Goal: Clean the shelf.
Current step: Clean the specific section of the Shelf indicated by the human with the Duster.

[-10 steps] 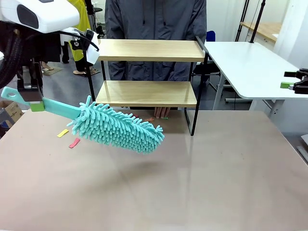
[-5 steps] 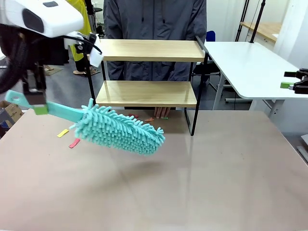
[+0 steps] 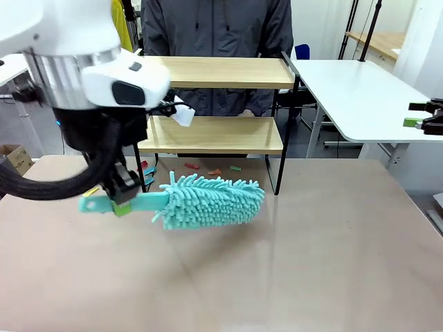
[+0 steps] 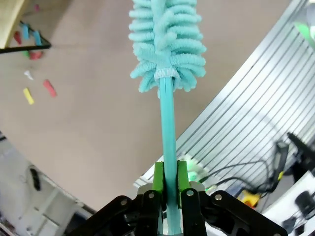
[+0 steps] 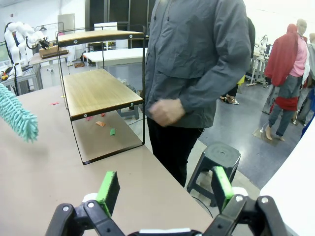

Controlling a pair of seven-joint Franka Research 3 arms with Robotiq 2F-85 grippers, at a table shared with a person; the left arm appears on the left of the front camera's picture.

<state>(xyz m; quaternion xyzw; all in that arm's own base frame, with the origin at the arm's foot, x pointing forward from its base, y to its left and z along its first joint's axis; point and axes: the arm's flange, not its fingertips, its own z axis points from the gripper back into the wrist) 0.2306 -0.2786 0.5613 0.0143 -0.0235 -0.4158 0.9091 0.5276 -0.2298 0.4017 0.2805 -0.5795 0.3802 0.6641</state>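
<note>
Brown-grey counter (image 3: pixel 311 263), smooth. Shelf (image 3: pixel 221 72): two pale wooden boards in a thin black frame, at the counter's far edge, beyond and above the left claw (image 3: pixel 119 206); a person stands behind it. Teal fluffy duster (image 3: pixel 214 202): handle clamped between the left claw's green pads, head stretched out ahead of the claw, well above the counter, lower than the bottom board. Right claw (image 5: pixel 166 188): jaws wide apart, empty, shelf ahead of it. Coloured paper scraps (image 3: pixel 216 171) lie under the shelf, past the duster head. Step, as judged: bringing duster to shelf. Next: lower head to the counter under the shelf, sweep across.
</note>
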